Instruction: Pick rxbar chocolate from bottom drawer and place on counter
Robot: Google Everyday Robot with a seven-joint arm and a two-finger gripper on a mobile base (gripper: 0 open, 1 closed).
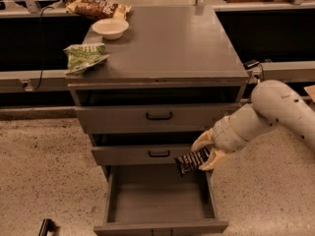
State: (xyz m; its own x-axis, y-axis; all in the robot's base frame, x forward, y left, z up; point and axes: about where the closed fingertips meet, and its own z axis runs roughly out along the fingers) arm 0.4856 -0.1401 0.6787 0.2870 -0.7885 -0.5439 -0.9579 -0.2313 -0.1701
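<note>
My gripper (206, 152) is shut on the rxbar chocolate (191, 161), a flat black wrapper with white lettering. It holds the bar in the air above the right side of the open bottom drawer (160, 200), level with the front of the middle drawer. The bottom drawer is pulled out and its grey inside is bare. The counter (167, 43) is the grey top of the cabinet, above and behind the gripper. My white arm (275, 112) reaches in from the right.
On the counter's left side lie a green snack bag (83, 57), a white bowl (110, 27) and a brown snack bag (96, 8). The two upper drawers with black handles (158, 116) stand slightly open. A small dark object (46, 226) lies on the floor at lower left.
</note>
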